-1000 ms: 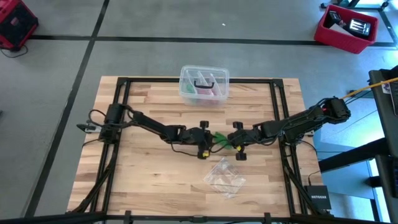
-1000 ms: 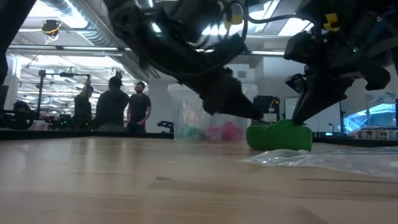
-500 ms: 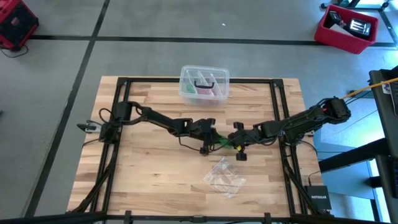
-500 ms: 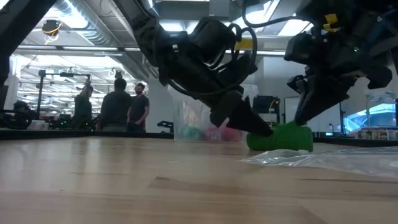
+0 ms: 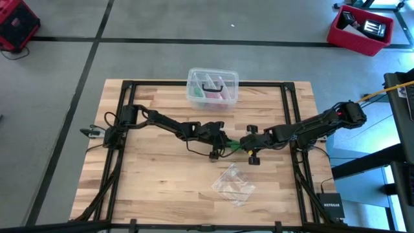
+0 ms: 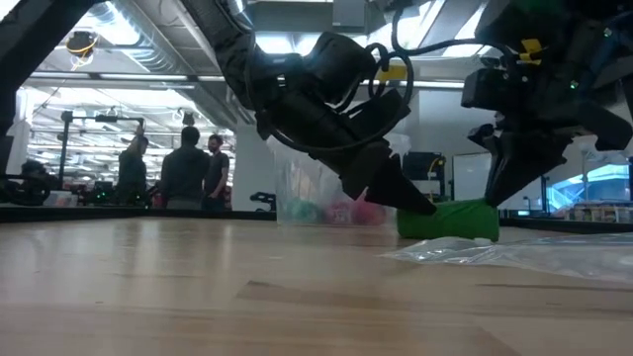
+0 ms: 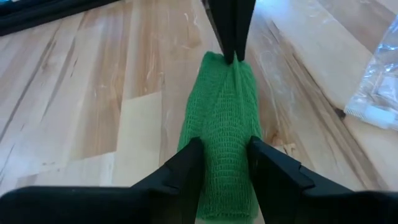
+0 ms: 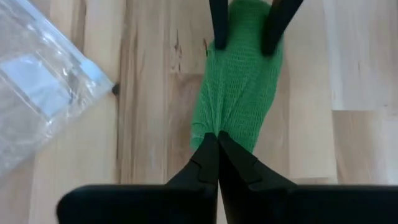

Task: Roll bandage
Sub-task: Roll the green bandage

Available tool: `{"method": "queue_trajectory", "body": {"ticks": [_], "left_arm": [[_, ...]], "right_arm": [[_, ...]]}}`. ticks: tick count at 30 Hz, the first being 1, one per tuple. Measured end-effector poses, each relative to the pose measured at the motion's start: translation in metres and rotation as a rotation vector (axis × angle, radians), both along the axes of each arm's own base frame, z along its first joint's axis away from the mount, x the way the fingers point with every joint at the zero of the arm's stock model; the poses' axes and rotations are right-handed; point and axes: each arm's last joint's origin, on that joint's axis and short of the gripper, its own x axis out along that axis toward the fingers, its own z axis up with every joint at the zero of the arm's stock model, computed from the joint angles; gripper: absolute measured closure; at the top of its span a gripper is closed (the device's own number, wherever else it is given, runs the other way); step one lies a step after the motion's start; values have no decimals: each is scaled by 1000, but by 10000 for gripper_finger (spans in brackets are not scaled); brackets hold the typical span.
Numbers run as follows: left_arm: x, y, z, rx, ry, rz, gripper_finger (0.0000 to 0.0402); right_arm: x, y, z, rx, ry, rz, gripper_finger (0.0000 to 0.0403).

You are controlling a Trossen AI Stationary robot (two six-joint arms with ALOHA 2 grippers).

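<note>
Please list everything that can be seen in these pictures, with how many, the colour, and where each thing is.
bandage: one, bright green, lying at the middle of the table, held at both ends.
plastic box: one, clear, with pink and dark items inside, at the table's far edge.
plastic bag: one, clear, crumpled, on the table nearer than the bandage.
table: one, light wood with a dark frame.
bins: two, red, on the floor at the far left and the far right.
people: at least three, in the room behind.
left gripper: one, dark, fingers astride the bandage.
right gripper: one, dark, pinched shut on the bandage's other end.
</note>
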Motion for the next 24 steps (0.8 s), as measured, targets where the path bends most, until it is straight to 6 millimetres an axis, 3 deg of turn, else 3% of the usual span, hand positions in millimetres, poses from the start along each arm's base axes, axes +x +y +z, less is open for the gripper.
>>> {"method": "queue_trajectory", "body": {"ticks": [6, 11, 16, 19, 24], "left_arm": [[1, -3, 0, -21, -25, 10, 281], [1, -3, 0, -41, -26, 24, 281], [1, -6, 0, -50, -28, 28, 281], [1, -6, 1, -51, -30, 27, 281], [1, -6, 1, -53, -37, 24, 281]], "right_arm": [[10, 2, 3, 58, -114, -45, 379], [11, -1, 2, 93, -86, -110, 336], [0, -7, 29, 94, 51, -128, 294], [-7, -10, 36, 46, 14, -142, 281], [-8, -16, 22, 37, -69, -174, 277]]}}
